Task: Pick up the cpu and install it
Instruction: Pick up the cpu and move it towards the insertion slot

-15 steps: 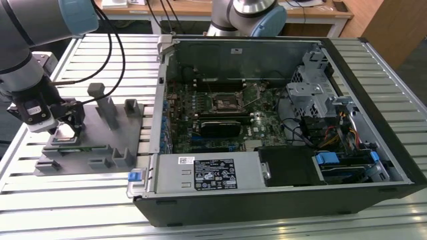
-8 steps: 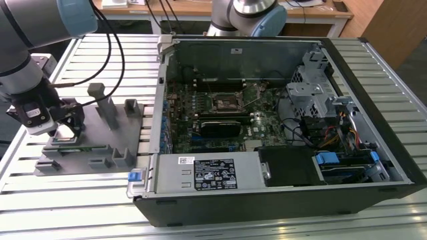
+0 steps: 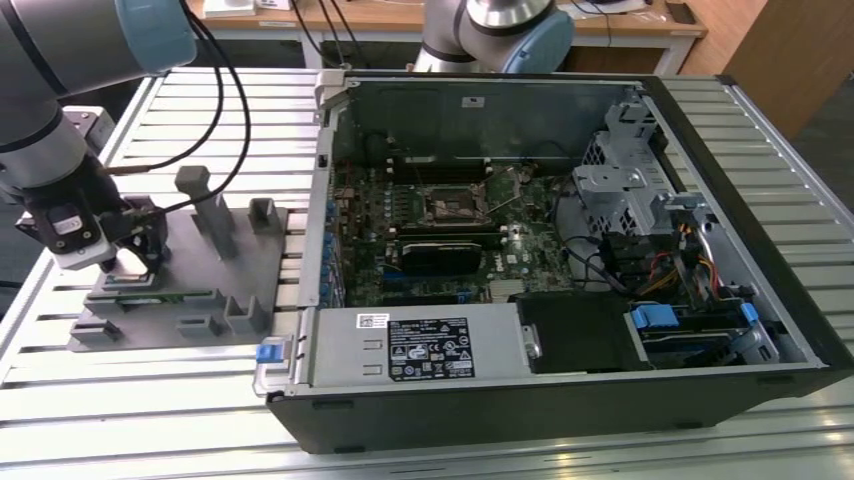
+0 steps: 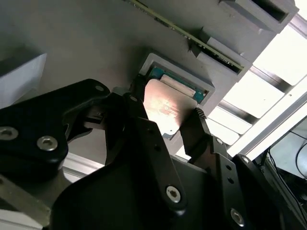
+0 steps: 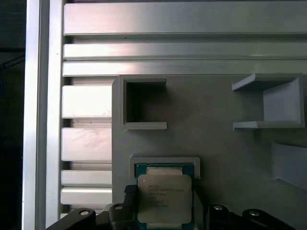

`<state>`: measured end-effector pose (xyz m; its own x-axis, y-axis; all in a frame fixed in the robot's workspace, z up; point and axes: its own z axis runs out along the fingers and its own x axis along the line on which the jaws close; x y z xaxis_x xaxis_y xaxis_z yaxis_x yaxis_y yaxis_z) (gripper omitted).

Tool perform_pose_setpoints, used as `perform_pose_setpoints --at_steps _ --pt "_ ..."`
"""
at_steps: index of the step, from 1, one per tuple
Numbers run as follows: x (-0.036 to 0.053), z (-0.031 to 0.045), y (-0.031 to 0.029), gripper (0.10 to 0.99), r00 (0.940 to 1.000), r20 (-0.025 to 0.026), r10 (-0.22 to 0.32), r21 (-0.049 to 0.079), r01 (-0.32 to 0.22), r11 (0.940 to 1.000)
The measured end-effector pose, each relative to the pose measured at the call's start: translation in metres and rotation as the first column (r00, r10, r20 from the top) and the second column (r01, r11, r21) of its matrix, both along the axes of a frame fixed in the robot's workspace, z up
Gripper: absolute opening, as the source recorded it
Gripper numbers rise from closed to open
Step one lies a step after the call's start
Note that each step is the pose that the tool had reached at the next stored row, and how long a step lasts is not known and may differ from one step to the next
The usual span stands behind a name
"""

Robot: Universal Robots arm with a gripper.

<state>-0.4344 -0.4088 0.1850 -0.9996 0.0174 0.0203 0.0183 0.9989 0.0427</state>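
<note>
1. Exterior view. The arm [image 3: 54,150] stands over the grey fixture [image 3: 187,270] on the slatted surface [image 3: 160,400], toward the exterior view's left. The tool [image 3: 123,262] is down at the fixture's left side. The open computer case [image 3: 534,410] with its motherboard [image 3: 454,235] lies toward the exterior view's right, well apart from the tool.

2. Both wrist views. These show the cpu [image 5: 164,199] at a square walled pocket [image 5: 165,159] of the fixture. The black fingers [image 4: 204,139] are closing on two opposite edges of the cpu but do not grip it yet. Whether the cpu has cleared the pocket floor cannot be told.

3. Second wrist view. A thin green memory stick [image 4: 168,25] stands on edge in the fixture just beyond the pocket.

4. Orientation. The cpu is square and has no distinct long axis. Its silver-grey metal top faces up toward the wrist cameras. In the first wrist view its edges run parallel to the pocket walls, and the greenish rim shows at the edge farthest from the tool.
</note>
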Motion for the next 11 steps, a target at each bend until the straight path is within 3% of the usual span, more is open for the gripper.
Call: perform_pose_setpoints --at_steps 9,10,11 --pt "0.0000 -0.0016 0.0000 0.553 1.0000 -0.0001 0.000 0.000 0.000 1.0000" --pt "0.0000 -0.0016 0.0000 0.616 1.0000 -0.0002 0.000 0.000 0.000 1.0000" --pt "-0.0001 -0.0016 -0.0001 0.616 1.0000 0.0004 0.000 0.000 0.000 1.0000"
